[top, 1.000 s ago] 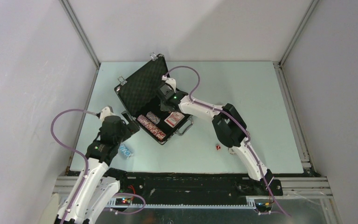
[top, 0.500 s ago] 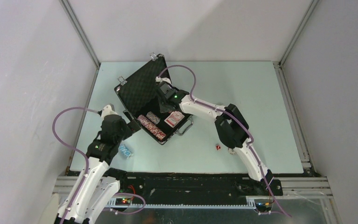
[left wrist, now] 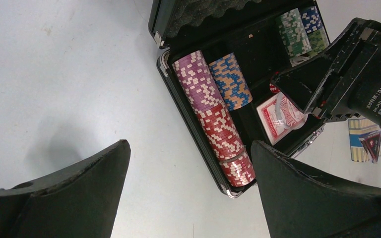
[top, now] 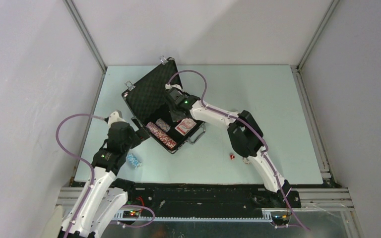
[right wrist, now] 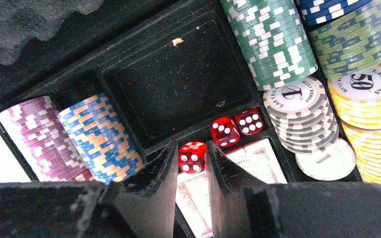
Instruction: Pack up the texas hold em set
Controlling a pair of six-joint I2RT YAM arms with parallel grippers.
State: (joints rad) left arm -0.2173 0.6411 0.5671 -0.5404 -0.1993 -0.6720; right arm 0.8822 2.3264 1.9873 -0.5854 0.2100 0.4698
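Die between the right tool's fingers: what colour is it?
The die is red with white dots, clearest in the right wrist view.

A pale mint-green table [top: 268, 99] fills the bottom of a small enclosure. Behind the table rises a plain light-grey back wall [top: 198, 29]. A left wall panel [top: 25, 89] stands to the table's left and a right wall panel [top: 367, 89] to its right, both matte and the same grey. Slim aluminium posts climb from the table's far left corner [top: 86, 34] and far right corner [top: 316, 34], where the panels meet. A metal rail [top: 313, 124] lines the table's right edge. Along the table's near edge lies a black strip [top: 203, 191], and nearer than that a ribbed metal beam [top: 203, 218]. The light is soft and even, leaving only faint shadows on the table.
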